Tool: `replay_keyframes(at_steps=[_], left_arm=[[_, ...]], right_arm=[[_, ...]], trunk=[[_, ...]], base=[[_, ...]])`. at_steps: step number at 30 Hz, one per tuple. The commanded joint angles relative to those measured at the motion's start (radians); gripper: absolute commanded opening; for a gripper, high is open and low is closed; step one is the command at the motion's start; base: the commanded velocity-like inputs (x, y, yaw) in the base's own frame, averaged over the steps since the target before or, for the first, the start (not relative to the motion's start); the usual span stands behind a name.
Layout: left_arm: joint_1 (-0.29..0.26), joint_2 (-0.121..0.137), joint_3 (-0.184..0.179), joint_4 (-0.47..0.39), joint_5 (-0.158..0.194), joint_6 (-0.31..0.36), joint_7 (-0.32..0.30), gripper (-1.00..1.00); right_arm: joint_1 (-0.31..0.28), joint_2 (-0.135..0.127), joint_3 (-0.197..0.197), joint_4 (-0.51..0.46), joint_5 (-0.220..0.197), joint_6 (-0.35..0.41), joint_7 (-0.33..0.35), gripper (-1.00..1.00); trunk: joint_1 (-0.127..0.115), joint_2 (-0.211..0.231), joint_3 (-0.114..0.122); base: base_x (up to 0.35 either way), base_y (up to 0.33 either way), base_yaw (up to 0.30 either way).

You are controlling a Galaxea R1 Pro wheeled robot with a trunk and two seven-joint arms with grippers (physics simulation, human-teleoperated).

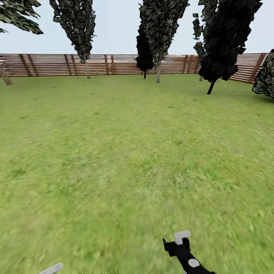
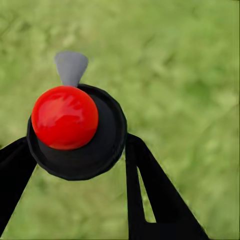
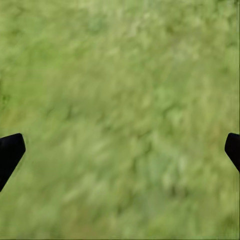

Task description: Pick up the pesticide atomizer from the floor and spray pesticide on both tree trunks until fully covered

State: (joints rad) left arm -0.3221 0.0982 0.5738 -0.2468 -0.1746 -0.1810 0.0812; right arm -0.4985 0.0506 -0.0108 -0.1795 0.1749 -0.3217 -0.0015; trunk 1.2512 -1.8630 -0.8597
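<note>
In the left wrist view my left gripper is shut on the pesticide atomizer, whose round dark body carries a red dome and a light grey trigger head. One black finger presses on each side of it. Low in the head view, the left gripper's pale tip pokes in. My right gripper hangs above the lawn, and in its wrist view it is open with only grass between its fingers. At the far left by the fence stands a tree with a thick leaning tree trunk. Pesticide is in view in the left wrist view.
The garden lawn stretches ahead to a brown slatted fence. Slim trees with thin pale trunks and dark-leaved ones stand along the fence. A bush sits at the right edge.
</note>
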Motion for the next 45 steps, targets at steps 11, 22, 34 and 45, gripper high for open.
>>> replay_keyframes(at_steps=[11,22,34,45], left_arm=[[0.0,0.0,0.0,0.001,0.0,0.0,0.0,-1.0],[0.0,0.0,0.0,0.001,0.0,0.0,0.0,-1.0],[0.0,0.001,-0.001,0.001,0.062,-0.006,-0.001,-1.0],[0.0,0.002,-0.002,0.001,0.067,-0.006,-0.001,-1.0]], right_arm=[[0.0,0.0,0.0,0.0,0.0,0.0,0.0,1.0],[0.0,0.0,0.0,0.0,0.0,0.0,0.0,1.0],[0.0,0.0,0.0,0.0,0.0,0.0,0.0,1.0],[0.0,0.0,0.0,0.0,0.0,0.0,0.0,1.0]], trunk=[[0.0,0.0,0.0],[0.0,0.0,0.0],[0.0,0.0,0.001],[0.0,0.0,0.007]], base=[[0.0,0.297,0.276],[0.0,0.304,0.276],[0.0,0.304,0.276],[0.0,0.304,0.276]])
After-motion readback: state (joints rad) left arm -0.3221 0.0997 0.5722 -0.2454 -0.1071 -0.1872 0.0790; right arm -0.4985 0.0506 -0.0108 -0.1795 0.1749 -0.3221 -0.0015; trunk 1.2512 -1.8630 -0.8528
